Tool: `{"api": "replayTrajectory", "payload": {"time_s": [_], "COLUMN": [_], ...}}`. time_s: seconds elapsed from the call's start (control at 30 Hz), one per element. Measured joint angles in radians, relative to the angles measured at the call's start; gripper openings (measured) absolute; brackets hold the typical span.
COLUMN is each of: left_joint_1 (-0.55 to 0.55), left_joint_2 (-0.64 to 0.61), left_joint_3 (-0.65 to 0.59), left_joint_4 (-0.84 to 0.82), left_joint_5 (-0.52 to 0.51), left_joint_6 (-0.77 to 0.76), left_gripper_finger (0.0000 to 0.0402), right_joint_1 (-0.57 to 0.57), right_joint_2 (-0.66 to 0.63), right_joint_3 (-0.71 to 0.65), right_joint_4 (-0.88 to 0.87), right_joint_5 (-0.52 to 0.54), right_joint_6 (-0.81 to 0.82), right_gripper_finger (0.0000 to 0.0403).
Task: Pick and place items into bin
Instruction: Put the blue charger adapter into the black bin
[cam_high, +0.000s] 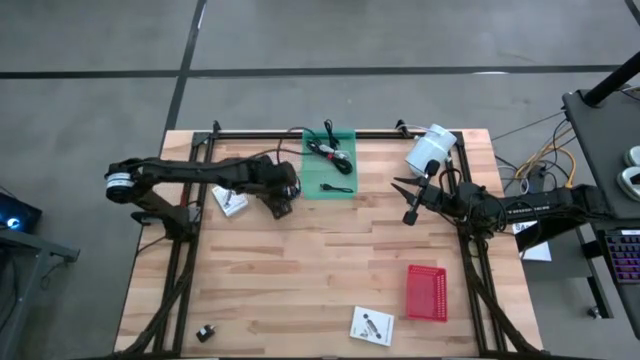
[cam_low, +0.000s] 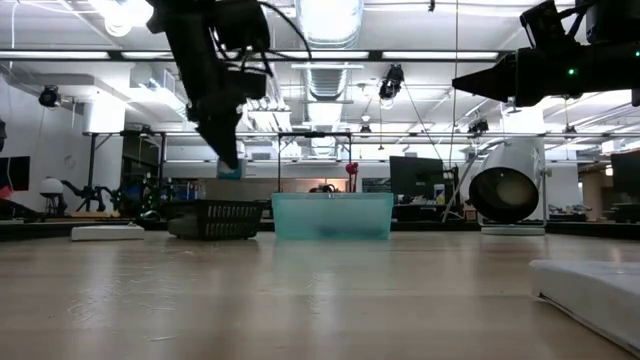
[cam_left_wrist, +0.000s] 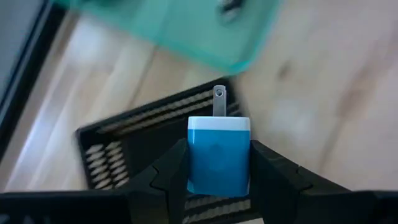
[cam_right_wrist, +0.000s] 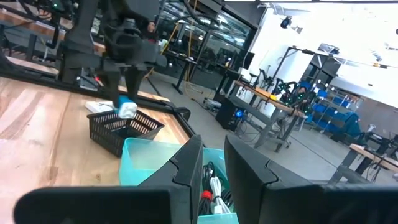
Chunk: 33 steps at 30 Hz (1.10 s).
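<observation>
Left hand clamped on blue charger.
Black basket sits directly below it, teal bin just beyond; right hand waits, fingers slightly apart.

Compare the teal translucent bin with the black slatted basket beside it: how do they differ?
The teal translucent bin has solid walls; the black slatted basket has open slats. The bin holds black cables; the basket's visible part looks empty. The left gripper, shut on a blue-and-white charger, hangs over the basket, not the bin; the right gripper waits only slightly open nearby. Both are open-topped on the wooden table.
</observation>
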Motion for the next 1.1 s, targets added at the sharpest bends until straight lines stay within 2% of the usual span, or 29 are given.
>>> {"api": "replayTrajectory", "payload": {"time_s": [0.23, 0.43, 0.57, 0.97, 1.1], "left_joint_1": [0.088, 0.097, 0.097, 0.097, 0.097], "left_joint_2": [0.022, 0.046, 0.066, 0.099, 0.099], "left_joint_3": [-0.002, -0.002, -0.002, -0.006, -0.006], "left_joint_4": [-0.027, -0.027, -0.027, -0.026, -0.026], "left_joint_5": [-0.001, 0.013, 0.053, 0.055, 0.055], "left_joint_6": [-0.137, -0.222, -0.232, -0.280, -0.279], "left_gripper_finger": [0.0130, 0.0130, 0.0130, 0.0130, 0.0145], "right_joint_1": [0.000, 0.000, 0.000, 0.000, 0.000], "right_joint_2": [0.000, 0.000, 0.000, 0.000, 0.000], "right_joint_3": [0.000, 0.000, 0.000, 0.000, 0.000], "right_joint_4": [0.000, 0.000, 0.000, 0.000, 0.000], "right_joint_5": [0.000, 0.001, 0.001, 0.001, 0.001], "right_joint_6": [0.000, 0.000, 0.000, 0.000, 0.000], "right_gripper_finger": [0.0056, 0.0056, 0.0056, 0.0056, 0.0056]}}
